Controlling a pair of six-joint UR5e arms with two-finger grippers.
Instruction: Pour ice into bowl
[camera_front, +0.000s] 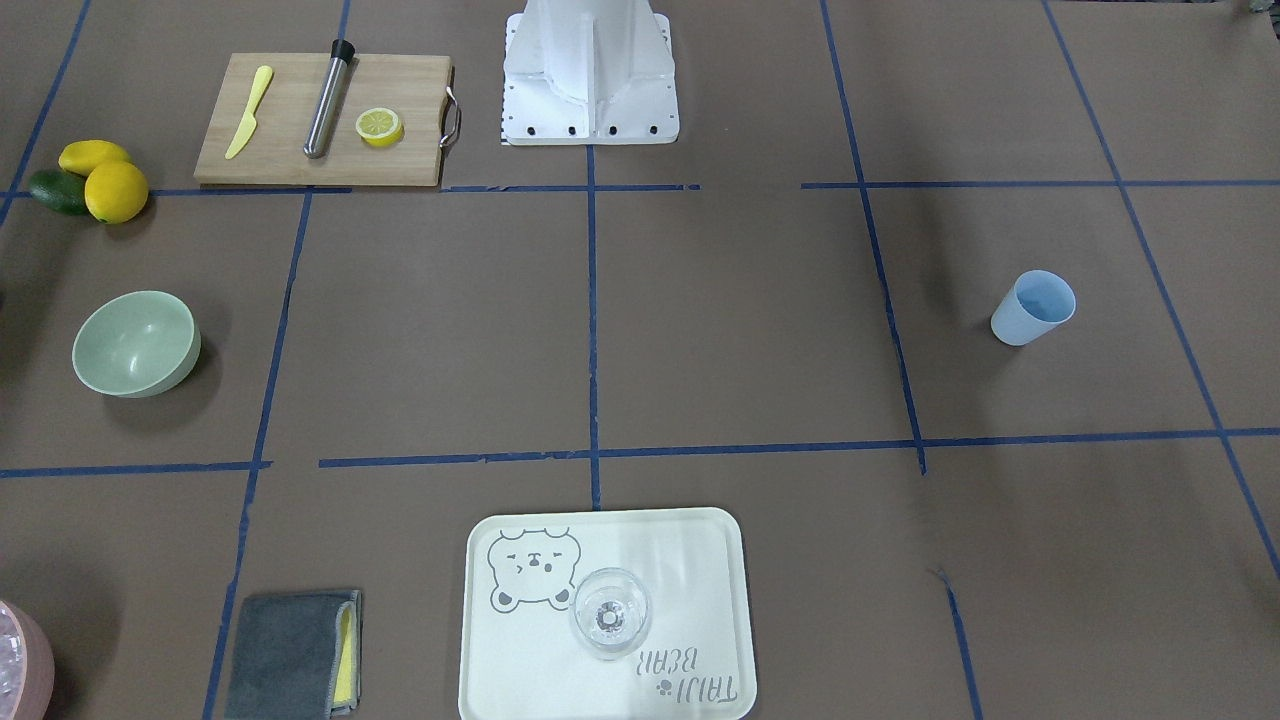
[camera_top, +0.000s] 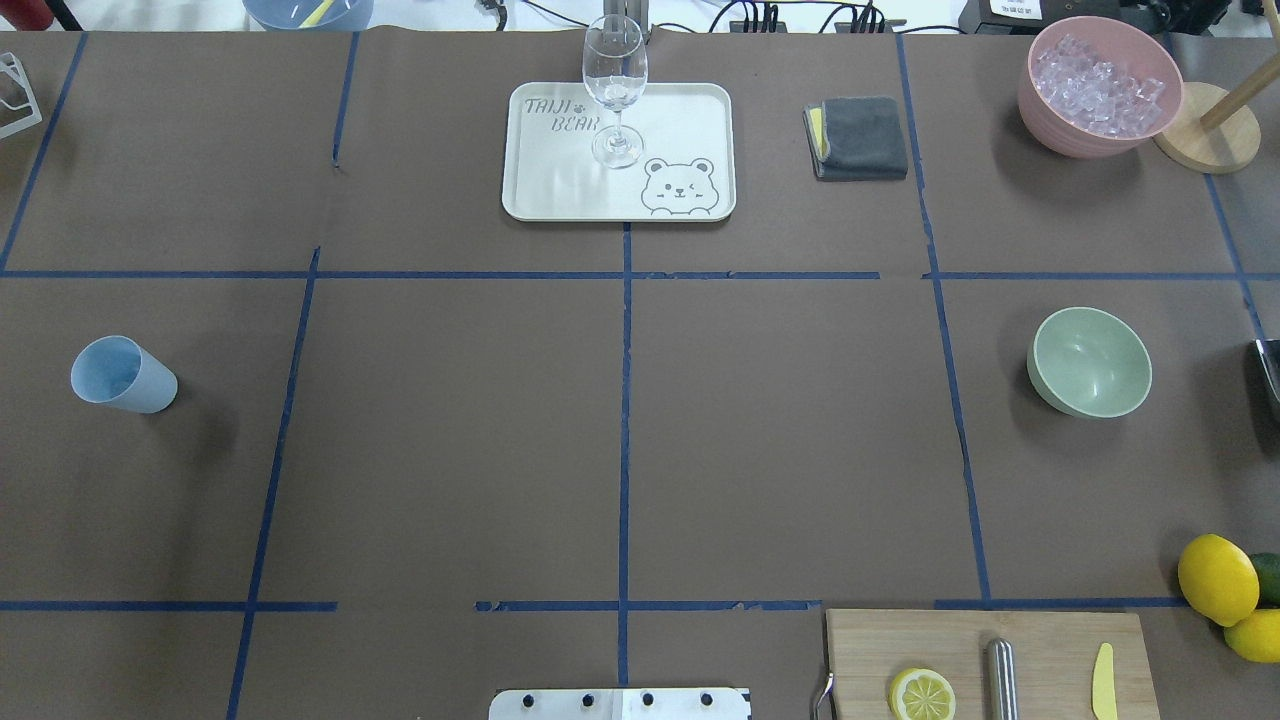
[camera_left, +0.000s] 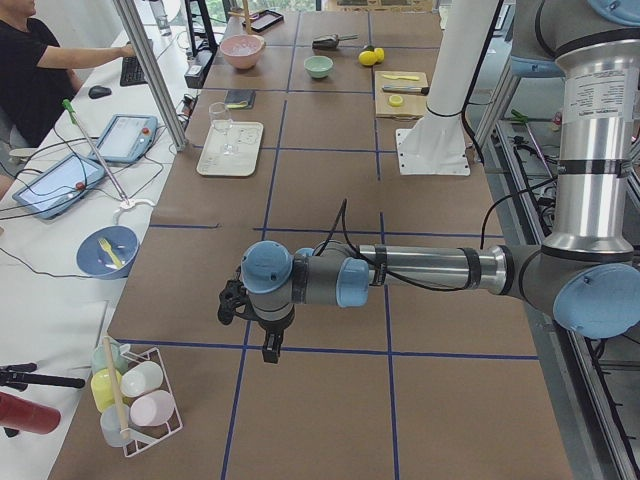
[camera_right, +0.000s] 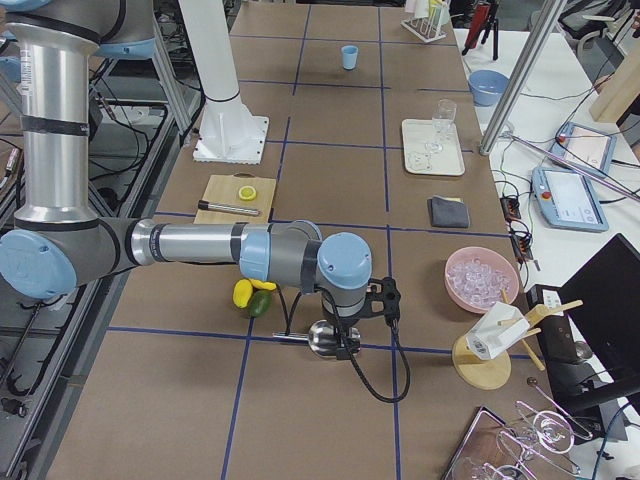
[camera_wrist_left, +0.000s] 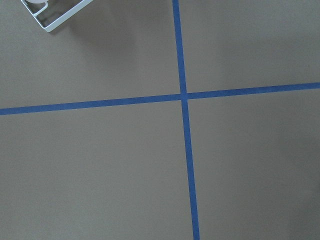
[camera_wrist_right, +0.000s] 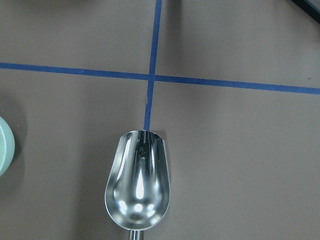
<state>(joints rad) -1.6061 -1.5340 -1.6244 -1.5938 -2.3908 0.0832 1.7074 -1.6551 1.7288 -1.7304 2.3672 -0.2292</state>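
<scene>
The pale green bowl (camera_top: 1090, 362) (camera_front: 135, 343) stands upright on the robot's right side of the table and looks empty. Its rim (camera_wrist_right: 4, 145) shows at the left edge of the right wrist view. A shiny metal scoop (camera_wrist_right: 137, 182) (camera_right: 325, 337) fills that view's lower middle, with nothing in it and its handle running off the bottom edge. The right gripper (camera_right: 347, 343) hovers at the scoop, beside the bowl; I cannot tell whether it is open or shut. The left gripper (camera_left: 270, 345) points down over bare table, state unclear. The ice is in the pink container.
A pink container (camera_top: 1100, 85) of clear cubes sits far right, next to a wooden stand (camera_top: 1205, 140). A blue cup (camera_top: 122, 375) is at the left. A tray (camera_top: 690, 110) carries a glass (camera_top: 614, 90). A cutting board (camera_top: 1050, 640) and lemons (camera_top: 1217, 578) lie near right. A person (camera_left: 40, 60) sits beyond.
</scene>
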